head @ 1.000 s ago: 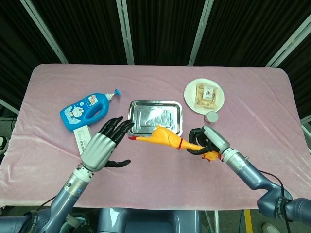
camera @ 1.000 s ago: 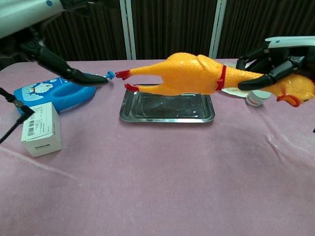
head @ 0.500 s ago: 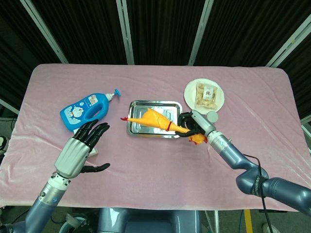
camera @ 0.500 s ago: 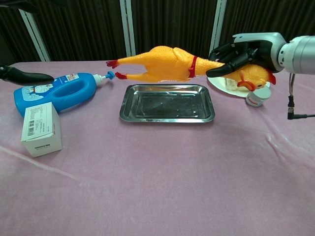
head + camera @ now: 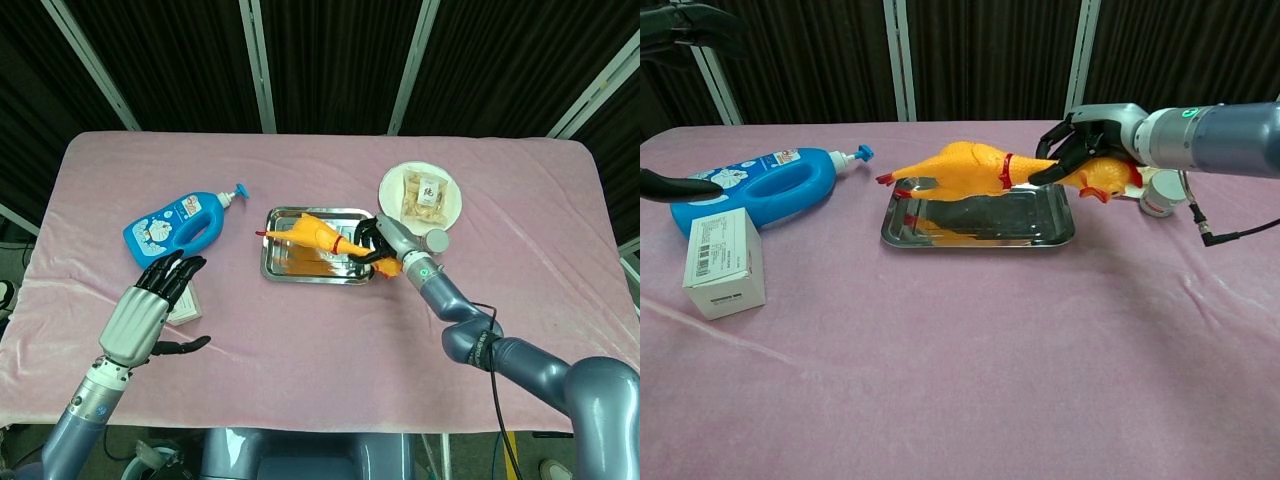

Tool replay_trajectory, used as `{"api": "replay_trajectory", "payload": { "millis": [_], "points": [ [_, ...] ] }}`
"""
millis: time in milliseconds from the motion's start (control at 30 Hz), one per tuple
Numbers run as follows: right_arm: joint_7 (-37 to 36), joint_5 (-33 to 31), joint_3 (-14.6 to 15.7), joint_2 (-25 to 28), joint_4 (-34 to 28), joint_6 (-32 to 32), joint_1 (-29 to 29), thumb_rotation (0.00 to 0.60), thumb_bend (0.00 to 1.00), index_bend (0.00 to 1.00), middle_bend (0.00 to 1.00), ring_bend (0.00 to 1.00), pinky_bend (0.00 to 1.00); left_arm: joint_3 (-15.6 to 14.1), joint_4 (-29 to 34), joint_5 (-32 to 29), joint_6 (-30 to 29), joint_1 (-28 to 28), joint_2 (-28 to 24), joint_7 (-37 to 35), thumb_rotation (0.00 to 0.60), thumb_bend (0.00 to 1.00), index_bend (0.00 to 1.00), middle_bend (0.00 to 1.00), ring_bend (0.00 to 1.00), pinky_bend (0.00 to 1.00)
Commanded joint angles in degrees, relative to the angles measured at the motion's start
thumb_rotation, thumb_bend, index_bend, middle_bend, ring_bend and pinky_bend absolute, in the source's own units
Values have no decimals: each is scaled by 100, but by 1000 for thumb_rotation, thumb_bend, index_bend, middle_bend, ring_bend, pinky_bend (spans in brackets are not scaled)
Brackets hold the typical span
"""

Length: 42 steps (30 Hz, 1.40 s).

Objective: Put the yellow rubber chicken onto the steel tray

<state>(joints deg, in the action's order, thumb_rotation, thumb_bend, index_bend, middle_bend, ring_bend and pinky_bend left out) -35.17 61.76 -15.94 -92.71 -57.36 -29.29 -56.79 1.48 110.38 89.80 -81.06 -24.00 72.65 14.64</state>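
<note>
The yellow rubber chicken hangs low over the steel tray, its red feet toward the tray's left end. My right hand grips the chicken by its neck at the tray's right edge, with the head beyond the rim. The tray's floor mirrors the chicken; whether the body touches it I cannot tell. My left hand hovers open at the near left, fingers spread; only part of it shows in the chest view.
A blue pump bottle lies left of the tray, with a small white box in front of it. A white plate of snacks and a small jar stand at the right behind my right hand.
My right hand has carried the chicken left and down, from in front of the tray to low over it. My left hand has drawn back toward the near left.
</note>
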Motion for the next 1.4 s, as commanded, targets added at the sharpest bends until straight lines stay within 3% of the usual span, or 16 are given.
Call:
{"api": "replay_trajectory", "payload": {
  "millis": [33,233,333,600,733,833,1033,1233,1400],
  "points": [
    [118,-136,-101,-168,202,102,-71,600,494,1000,824,835,936,27,-1,-27,36,12,4,17,600,35,69,100,24,109],
    [155,-189,-205,-257,370,205,-74,600,494,1000,824,818,934,66,9,-57,90,36,18,71,600,36,65,96,24,109],
    [142,-176,-249,-262,399,249,-50,600,493,943,807,753,888,84,14,-73,119,47,24,89,600,36,63,95,24,109],
    [38,46,-303,-144,268,341,54,600,493,542,576,495,585,130,47,-91,175,72,37,142,600,36,61,88,24,109],
    [-56,154,-341,-91,183,383,96,600,384,344,465,375,479,153,64,-86,170,93,37,154,600,36,61,88,24,109],
    [-130,228,-379,-71,144,384,124,600,269,276,417,325,444,166,75,-84,179,105,34,161,600,36,61,87,24,109],
    [-204,343,-425,-44,84,375,154,600,145,160,362,268,394,200,92,-70,179,125,29,175,600,36,60,85,24,108],
    [-189,405,-450,-37,17,298,184,600,72,17,268,187,305,229,113,-54,188,140,1,201,600,36,60,81,24,82],
    [-146,471,-483,24,-87,151,225,600,65,0,193,116,248,273,119,-37,148,165,-24,192,600,36,60,81,24,82]
  ]
}}
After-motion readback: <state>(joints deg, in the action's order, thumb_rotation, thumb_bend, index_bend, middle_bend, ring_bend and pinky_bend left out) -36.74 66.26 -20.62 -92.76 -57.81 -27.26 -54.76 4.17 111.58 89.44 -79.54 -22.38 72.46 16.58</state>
